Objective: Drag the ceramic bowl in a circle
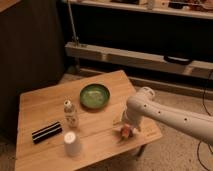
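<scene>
Ceramic bowl | rear centre of wooden table, untouched | I judge it heavy, rigid, glaze-slick, chippable; I would hook the rim's inner wall rather than pinch | gripper at front-right edge, well apart, jaws spread, apparently empty.

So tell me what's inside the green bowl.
Only green glaze shows inside the ceramic bowl; its near inner wall hides behind the rim. The gripper sits by the table's right edge, apart.

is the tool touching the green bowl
No, the tool sits by the right edge of the table, apart from the green bowl.
</scene>
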